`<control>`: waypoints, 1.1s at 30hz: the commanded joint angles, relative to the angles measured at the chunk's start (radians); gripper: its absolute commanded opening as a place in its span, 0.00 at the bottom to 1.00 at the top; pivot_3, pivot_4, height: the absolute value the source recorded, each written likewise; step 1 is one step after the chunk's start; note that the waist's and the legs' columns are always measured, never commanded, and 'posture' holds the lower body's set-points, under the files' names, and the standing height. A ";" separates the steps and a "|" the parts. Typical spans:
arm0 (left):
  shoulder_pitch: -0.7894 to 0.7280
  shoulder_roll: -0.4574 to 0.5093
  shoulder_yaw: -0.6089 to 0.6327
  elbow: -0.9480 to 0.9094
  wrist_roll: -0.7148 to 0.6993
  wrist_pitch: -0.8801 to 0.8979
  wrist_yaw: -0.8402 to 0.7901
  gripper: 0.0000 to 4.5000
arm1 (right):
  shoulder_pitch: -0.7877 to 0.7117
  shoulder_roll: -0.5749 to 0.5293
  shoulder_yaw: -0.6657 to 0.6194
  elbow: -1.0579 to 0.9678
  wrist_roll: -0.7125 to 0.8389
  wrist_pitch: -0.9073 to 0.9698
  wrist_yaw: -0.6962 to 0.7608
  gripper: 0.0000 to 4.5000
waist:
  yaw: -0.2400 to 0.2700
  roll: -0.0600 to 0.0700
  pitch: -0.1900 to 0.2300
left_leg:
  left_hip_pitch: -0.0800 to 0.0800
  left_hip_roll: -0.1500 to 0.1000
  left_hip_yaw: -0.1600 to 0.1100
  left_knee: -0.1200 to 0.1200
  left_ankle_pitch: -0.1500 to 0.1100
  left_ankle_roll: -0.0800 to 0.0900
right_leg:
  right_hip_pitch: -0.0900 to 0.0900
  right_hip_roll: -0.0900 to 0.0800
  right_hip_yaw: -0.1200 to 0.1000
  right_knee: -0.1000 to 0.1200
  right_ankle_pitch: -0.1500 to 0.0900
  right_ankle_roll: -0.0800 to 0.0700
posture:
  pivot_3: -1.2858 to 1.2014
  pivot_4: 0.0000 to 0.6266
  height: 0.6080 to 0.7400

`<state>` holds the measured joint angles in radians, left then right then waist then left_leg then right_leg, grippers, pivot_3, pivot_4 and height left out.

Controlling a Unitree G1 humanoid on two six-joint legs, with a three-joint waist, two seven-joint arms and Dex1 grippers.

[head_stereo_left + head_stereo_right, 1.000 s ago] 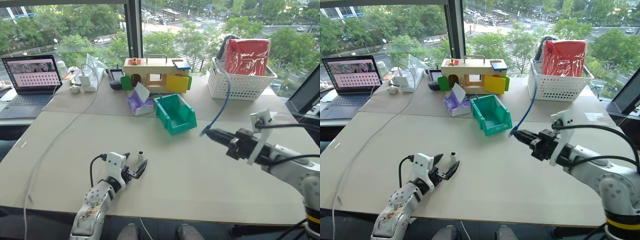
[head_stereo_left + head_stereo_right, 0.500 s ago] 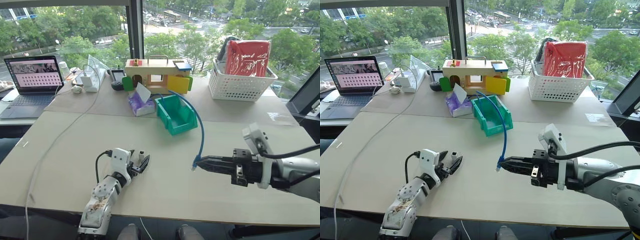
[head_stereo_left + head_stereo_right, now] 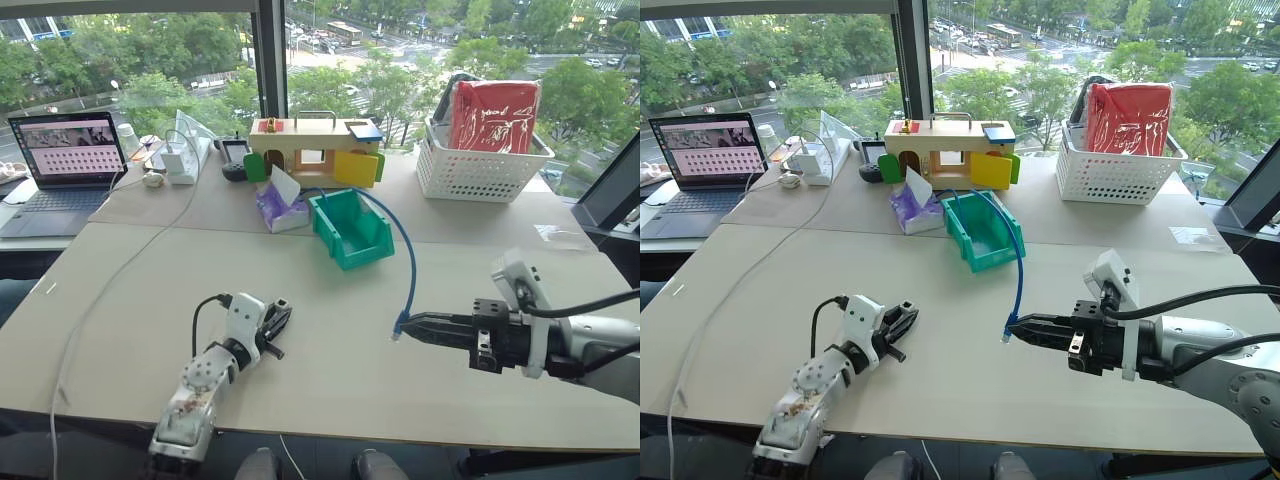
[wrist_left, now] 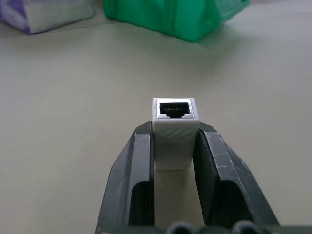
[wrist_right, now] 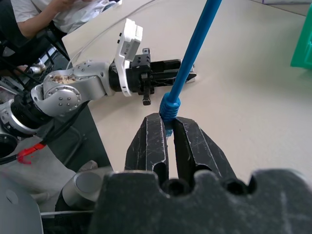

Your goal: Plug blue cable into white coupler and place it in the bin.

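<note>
Left claw (image 4: 174,146) now closed on the white coupler (image 4: 175,127), which a second ago stood free on the tabletop (image 3: 330,370) just ahead of wide-open fingers. Coupler pinched by its sides between the two black fingers (image 4: 135,170), open socket facing up. In the left eye view, lower left of centre: coupler (image 3: 282,303) at the claw tip, low over the tabletop; lifted or resting, cannot tell.

Meaning for the task: both mating parts now in hand, so judged ready for alignment and insertion; plugging not yet done, bin step not yet begun.

Right claw (image 3: 412,325), lower right of centre, clamped shut on the blue cable (image 3: 409,262) just behind its plug (image 3: 397,327), as a second ago. Since then, claw moved away from beside the bin (image 3: 350,228) and turned to point left, toward the coupler. Cable arcs from the plug up and back to the bin. Plug and coupler well apart, bare tabletop between; socket not yet facing the plug.
</note>
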<state>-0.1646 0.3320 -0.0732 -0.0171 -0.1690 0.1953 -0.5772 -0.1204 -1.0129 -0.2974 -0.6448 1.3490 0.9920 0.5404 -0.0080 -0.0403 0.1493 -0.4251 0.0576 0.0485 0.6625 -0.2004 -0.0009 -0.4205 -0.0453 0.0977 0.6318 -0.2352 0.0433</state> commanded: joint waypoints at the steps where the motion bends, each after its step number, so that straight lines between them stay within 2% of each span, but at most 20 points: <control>1: -0.140 0.097 -0.105 0.135 -0.065 -0.110 -0.412 0.14 | -0.015 0.006 -0.033 -0.007 -0.038 -0.037 -0.024 0.00 | 0.000 0.000 0.000 | -0.001 0.000 0.000 0.000 0.000 0.000 | -0.001 0.000 0.000 0.000 0.000 -0.001 | 0.52 0.24 0.84; 4: -0.220 0.107 -0.177 0.204 -0.077 -0.146 -0.594 0.14 | -0.016 0.034 -0.018 -0.001 -0.085 -0.042 -0.095 0.00 | -0.004 0.000 0.000 | -0.002 -0.001 0.001 0.000 0.000 0.000 | -0.001 -0.001 0.000 -0.002 0.001 -0.003 | 0.52 0.24 0.84; 7: -0.269 0.077 -0.229 0.244 -0.066 -0.148 -0.659 0.14 | -0.027 0.124 0.011 0.000 -0.123 -0.055 -0.236 0.00 | -0.005 0.000 0.000 | -0.006 -0.002 -0.001 0.000 0.000 0.001 | -0.003 -0.002 0.000 -0.003 0.005 0.001 | 0.52 0.24 0.84; 14: -0.318 0.009 -0.324 0.260 0.057 0.033 -0.534 0.14 | 0.062 0.471 0.067 -0.119 -0.092 -0.109 -0.724 0.00 | -0.005 0.001 -0.001 | -0.006 -0.004 -0.005 -0.001 -0.001 0.001 | -0.003 -0.001 -0.001 0.000 0.004 0.002 | 0.52 0.24 0.84; 18: -0.323 -0.010 -0.331 0.220 0.065 0.132 -0.484 0.14 | 0.150 0.614 0.129 -0.195 -0.115 -0.142 -0.881 0.00 | -0.004 0.001 -0.002 | -0.005 -0.006 -0.007 0.000 0.000 0.002 | 0.000 -0.002 0.000 -0.001 0.002 0.006 | 0.52 0.24 0.84; 22: -0.338 -0.005 -0.367 0.171 0.096 0.264 -0.448 0.14 | 0.195 0.677 0.196 -0.210 -0.169 -0.152 -0.939 0.00 | -0.005 0.001 -0.003 | -0.005 -0.006 -0.008 0.001 0.002 0.004 | 0.001 -0.002 0.001 -0.001 0.003 0.007 | 0.52 0.24 0.84; 24: -0.353 0.006 -0.387 0.131 0.094 0.393 -0.440 0.14 | 0.202 0.693 0.219 -0.205 -0.194 -0.158 -0.939 0.00 | -0.005 0.001 -0.005 | -0.005 -0.006 -0.008 0.001 0.003 0.005 | 0.002 -0.002 0.001 -0.001 0.003 0.007 | 0.52 0.24 0.84; 26: -0.369 0.005 -0.392 0.098 0.080 0.477 -0.436 0.14 | 0.213 0.699 0.233 -0.185 -0.210 -0.158 -0.927 0.00 | -0.006 0.002 -0.007 | -0.005 -0.006 -0.008 0.001 0.003 0.006 | 0.002 -0.002 0.000 -0.001 -0.001 0.002 | 0.52 0.24 0.84; 33: -0.381 0.001 -0.407 0.067 0.073 0.550 -0.413 0.14 | 0.209 0.713 0.274 -0.135 -0.245 -0.156 -0.886 0.00 | -0.008 0.003 -0.009 | -0.004 -0.006 -0.009 0.000 0.003 0.006 | 0.002 -0.002 0.000 0.000 -0.001 0.002 | 0.52 0.24 0.84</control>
<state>-0.5664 0.3269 -0.4364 0.0172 -0.1198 0.7000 -1.0137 0.0965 -0.3029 -0.0301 -0.7701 1.1088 0.8555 -0.3694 -0.0165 -0.0378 0.1404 -0.4290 0.0514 0.0391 0.6629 -0.1970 0.0048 -0.4186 -0.0468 0.0977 0.6316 -0.2363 0.0449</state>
